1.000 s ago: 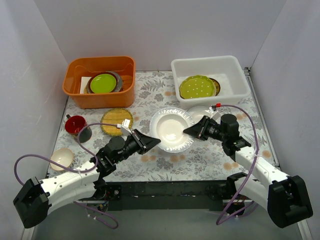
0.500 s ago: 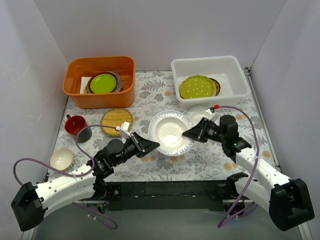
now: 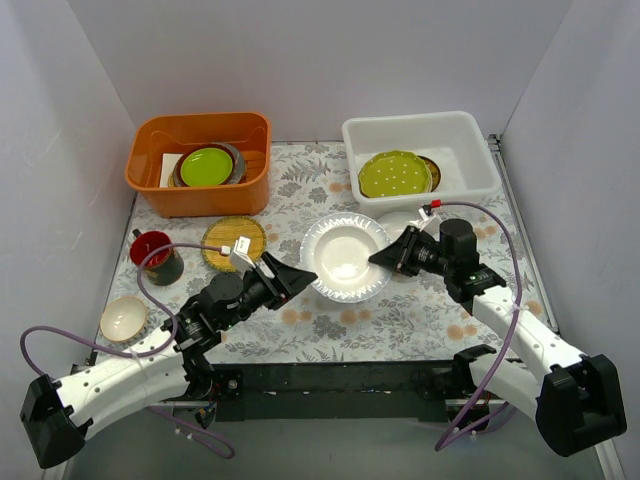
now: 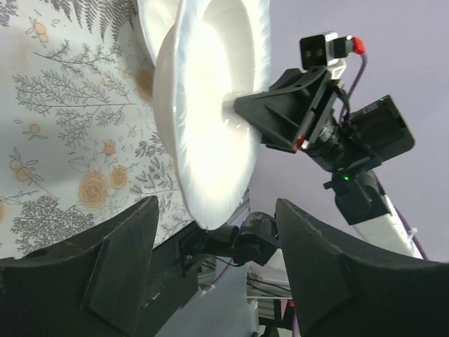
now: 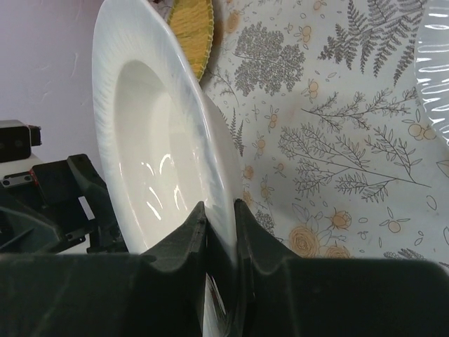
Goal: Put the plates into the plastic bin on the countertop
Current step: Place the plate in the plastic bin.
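Note:
A deep white plate [image 3: 343, 258] hangs tilted over the countertop [image 3: 400, 322], and my right gripper [image 3: 382, 260] is shut on its right rim. In the right wrist view both fingers pinch that rim [image 5: 219, 232]. My left gripper [image 3: 300, 275] stands open just off the plate's left rim, holding nothing; its wrist view shows the plate [image 4: 207, 119] beyond the spread fingers [image 4: 119, 270]. The plastic bin [image 3: 470, 132] at the back right holds a dotted lime-green plate [image 3: 395, 175] and a mustard one [image 3: 433, 172]. A second white plate [image 3: 400, 222] lies partly under the right gripper. A woven straw plate [image 3: 231, 242] lies at the left.
An orange tub [image 3: 150, 150] at the back left holds a plain lime-green plate on grey dishes. A red mug [image 3: 152, 251] and a cream bowl-like plate [image 3: 124, 317] sit near the left wall. Cables loop beside both arms.
My left gripper has opened, let go of the white plate's rim and drawn back a little. The right gripper keeps its hold, and the plate has shifted slightly toward the bin.

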Robot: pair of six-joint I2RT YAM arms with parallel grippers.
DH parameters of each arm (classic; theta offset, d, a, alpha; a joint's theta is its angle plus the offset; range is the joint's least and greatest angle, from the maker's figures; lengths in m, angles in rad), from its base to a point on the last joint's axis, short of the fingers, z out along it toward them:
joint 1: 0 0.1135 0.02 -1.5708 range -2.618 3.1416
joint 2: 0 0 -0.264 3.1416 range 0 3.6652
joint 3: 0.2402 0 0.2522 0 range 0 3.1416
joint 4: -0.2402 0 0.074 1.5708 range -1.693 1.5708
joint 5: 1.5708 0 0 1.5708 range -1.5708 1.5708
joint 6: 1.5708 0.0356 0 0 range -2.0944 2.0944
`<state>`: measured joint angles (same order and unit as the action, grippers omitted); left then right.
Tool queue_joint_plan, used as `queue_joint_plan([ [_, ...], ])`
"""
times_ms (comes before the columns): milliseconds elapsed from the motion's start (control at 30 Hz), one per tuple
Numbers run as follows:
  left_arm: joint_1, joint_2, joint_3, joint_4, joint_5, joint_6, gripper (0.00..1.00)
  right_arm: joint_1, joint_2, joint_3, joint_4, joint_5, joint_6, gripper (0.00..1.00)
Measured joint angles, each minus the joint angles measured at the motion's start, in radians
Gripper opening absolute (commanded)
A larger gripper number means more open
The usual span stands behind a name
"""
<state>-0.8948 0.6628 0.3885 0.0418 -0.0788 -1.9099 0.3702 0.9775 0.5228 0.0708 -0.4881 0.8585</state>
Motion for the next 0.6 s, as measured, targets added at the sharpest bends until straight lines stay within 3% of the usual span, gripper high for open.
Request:
queue_joint_plan([
  [233,0.001,0.034,0.06,-0.131,-0.041,0.056,0.7,-0.004,0.046,0.137,-0.051,0.01,-0.039,0.01],
  [367,0.001,0.067,0.132,-0.228,-0.085,0.097,0.77,-0.017,0.064,0.213,-0.085,0.014,-0.073,0.01],
  [400,0.001,0.076,0.156,-0.26,-0.103,0.108,0.84,-0.023,0.071,0.233,-0.097,0.014,-0.082,0.01],
  [600,0.001,0.116,0.283,-0.42,-0.203,0.166,0.86,-0.088,0.135,0.336,-0.137,0.006,-0.127,0.01],
])
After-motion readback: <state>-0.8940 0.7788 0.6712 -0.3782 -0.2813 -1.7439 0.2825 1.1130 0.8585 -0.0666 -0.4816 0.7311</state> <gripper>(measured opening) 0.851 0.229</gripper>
